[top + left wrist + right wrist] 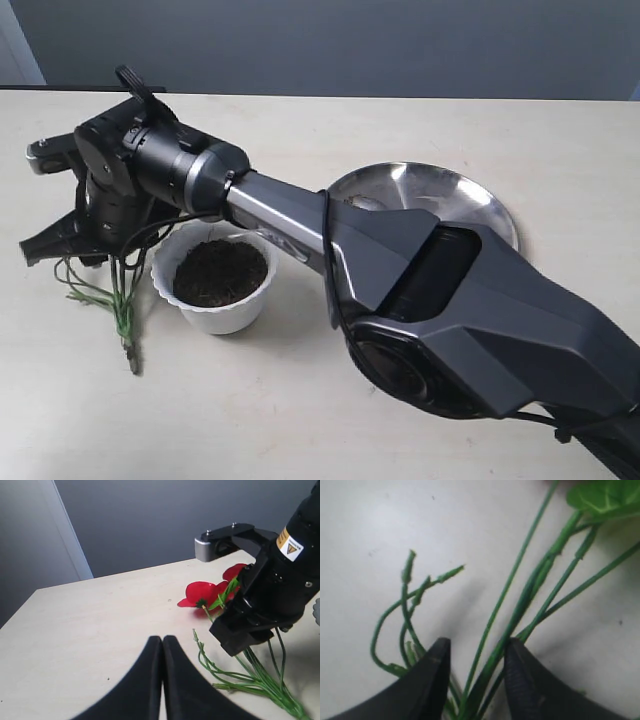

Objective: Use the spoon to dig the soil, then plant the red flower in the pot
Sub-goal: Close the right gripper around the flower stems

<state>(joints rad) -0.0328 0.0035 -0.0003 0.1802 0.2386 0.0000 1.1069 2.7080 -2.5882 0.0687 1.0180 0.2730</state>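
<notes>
I'm reaching my right pincer [472, 672] across, spread around the red flower [202, 594] stems lying on the tabletop [300, 420] beside the pot [213, 275], probably not pinching yet, while my left pincer [162, 645] is sitting pressed together, empty.

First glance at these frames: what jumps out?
The right arm stretches across the table over the white pot of dark soil, with a steel plate behind it. Its right gripper straddles the red flower stems lying on the table, jaws apart. The left gripper is shut, empty.
</notes>
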